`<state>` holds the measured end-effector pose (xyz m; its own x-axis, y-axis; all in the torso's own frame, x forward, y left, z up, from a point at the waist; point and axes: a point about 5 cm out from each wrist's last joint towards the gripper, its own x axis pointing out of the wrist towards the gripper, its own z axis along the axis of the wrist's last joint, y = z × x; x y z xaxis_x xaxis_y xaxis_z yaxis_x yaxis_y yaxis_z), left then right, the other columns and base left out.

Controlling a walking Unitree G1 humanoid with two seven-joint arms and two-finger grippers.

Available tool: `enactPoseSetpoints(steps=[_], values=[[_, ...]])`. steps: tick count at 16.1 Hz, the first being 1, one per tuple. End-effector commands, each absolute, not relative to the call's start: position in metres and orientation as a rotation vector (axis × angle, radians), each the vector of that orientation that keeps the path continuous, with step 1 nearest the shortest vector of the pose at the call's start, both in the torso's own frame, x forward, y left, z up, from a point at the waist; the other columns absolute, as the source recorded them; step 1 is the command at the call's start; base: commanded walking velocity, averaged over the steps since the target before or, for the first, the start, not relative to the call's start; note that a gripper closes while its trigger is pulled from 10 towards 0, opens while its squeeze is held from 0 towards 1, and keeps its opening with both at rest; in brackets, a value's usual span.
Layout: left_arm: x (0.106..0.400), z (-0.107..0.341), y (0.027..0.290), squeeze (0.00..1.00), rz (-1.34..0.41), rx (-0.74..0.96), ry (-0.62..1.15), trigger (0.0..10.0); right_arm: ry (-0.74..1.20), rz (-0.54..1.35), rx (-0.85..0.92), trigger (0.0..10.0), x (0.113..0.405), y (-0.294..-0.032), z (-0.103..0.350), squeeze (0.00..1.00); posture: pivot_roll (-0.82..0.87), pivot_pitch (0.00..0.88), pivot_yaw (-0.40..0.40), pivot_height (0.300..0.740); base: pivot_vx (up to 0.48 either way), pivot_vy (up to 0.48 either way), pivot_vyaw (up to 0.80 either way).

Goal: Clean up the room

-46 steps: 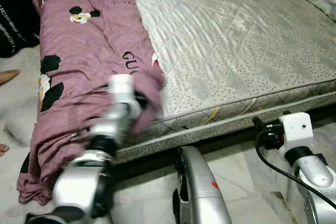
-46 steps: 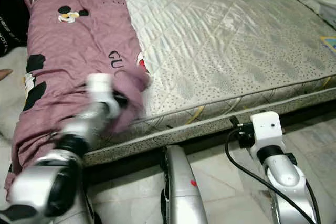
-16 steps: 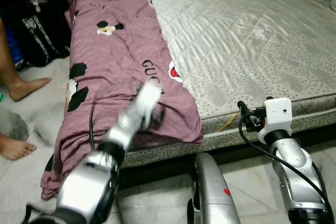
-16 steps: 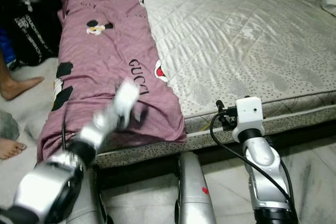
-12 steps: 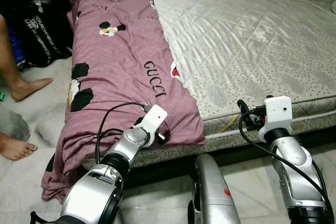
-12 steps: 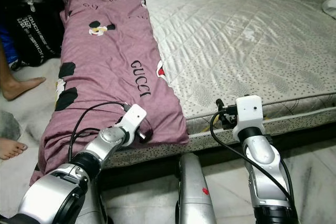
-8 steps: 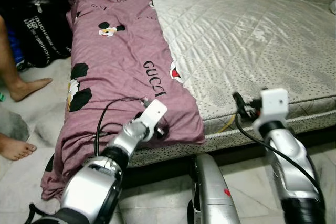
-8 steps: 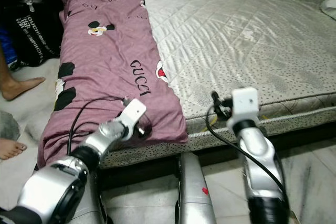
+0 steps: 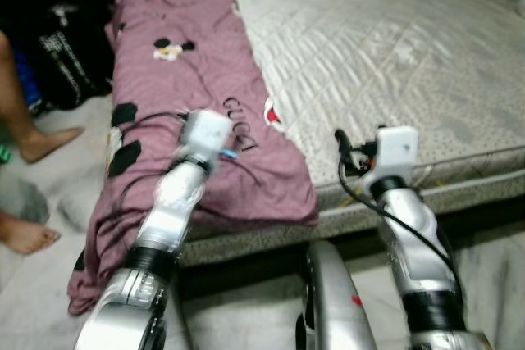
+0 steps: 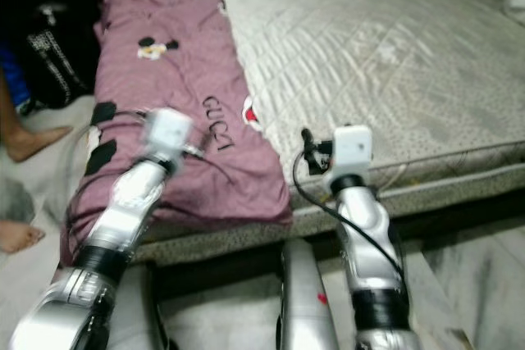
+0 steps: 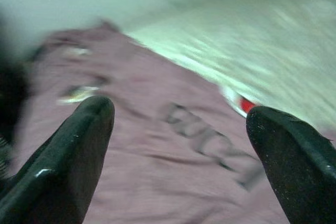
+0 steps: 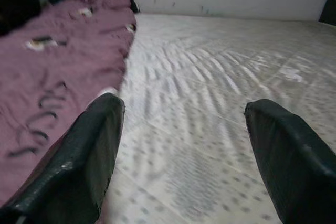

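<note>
Purple blanket (image 9: 197, 79) along mattress (image 9: 394, 47) edge

You're looking down at a bare quilted mattress (image 9: 394, 47), and everything else sits around it. Along the mattress's left edge lies a long mauve sheet (image 9: 184, 96) with cartoon prints and black lettering, its near end drooping over the mattress's front corner toward the floor. Your left arm (image 9: 168, 211) reaches up over that near end of the sheet, blurred. Your right arm (image 9: 406, 227) rises at the mattress's front edge, its white wrist block just over the border. Left of the mattress, beyond the sheet, a person's bare feet (image 9: 37, 141) rest on the pale floor beside a black bag (image 9: 61, 47)
</note>
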<state>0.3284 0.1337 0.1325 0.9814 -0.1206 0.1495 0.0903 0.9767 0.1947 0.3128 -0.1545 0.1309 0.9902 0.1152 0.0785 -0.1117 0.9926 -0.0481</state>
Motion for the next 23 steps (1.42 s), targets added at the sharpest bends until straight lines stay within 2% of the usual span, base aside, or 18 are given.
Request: enactPoseSetpoints(steps=[1,3,6,8,10,18,23], values=[[0.32,0.149,0.152,0.0,0.004,0.131,-0.255,10.0,-0.09,0.143,-0.042,10.0,0.317,-0.142,0.131,0.0,-0.02,0.0,0.033,0.495,0.0,0.0,0.0],[0.296,0.141,0.189,0.0,0.196,0.103,-0.228,10.0,-0.122,0.145,0.036,10.0,0.331,-0.127,0.141,0.0,0.02,0.0,0.018,0.495,0.0,0.0,0.0],[0.281,0.142,0.206,0.0,0.26,0.109,-0.238,10.0,-0.157,0.153,0.05,10.0,0.338,-0.12,0.151,0.0,0.04,0.0,0.002,0.505,0.0,0.0,0.0],[0.272,0.141,0.209,0.0,0.275,0.122,-0.227,10.0,-0.159,0.148,0.049,10.0,0.339,-0.122,0.151,0.0,0.05,0.0,-0.001,0.525,0.0,0.0,0.0],[0.266,0.132,0.209,0.0,0.283,0.15,-0.173,10.0,-0.128,0.098,0.048,10.0,0.339,-0.136,0.139,0.0,0.05,0.0,0.002,0.555,0.0,0.0,0.0],[0.286,0.138,0.207,0.0,0.288,0.199,-0.157,10.0,-0.148,0.047,0.042,10.0,0.349,-0.143,0.14,0.0,0.03,0.0,0.033,0.66,0.0,0.0,0.0],[0.291,0.141,0.208,0.0,0.29,0.192,-0.161,10.0,-0.165,0.022,0.021,10.0,0.352,-0.15,0.142,0.0,0.03,0.0,0.032,0.705,0.0,0.0,0.0]])
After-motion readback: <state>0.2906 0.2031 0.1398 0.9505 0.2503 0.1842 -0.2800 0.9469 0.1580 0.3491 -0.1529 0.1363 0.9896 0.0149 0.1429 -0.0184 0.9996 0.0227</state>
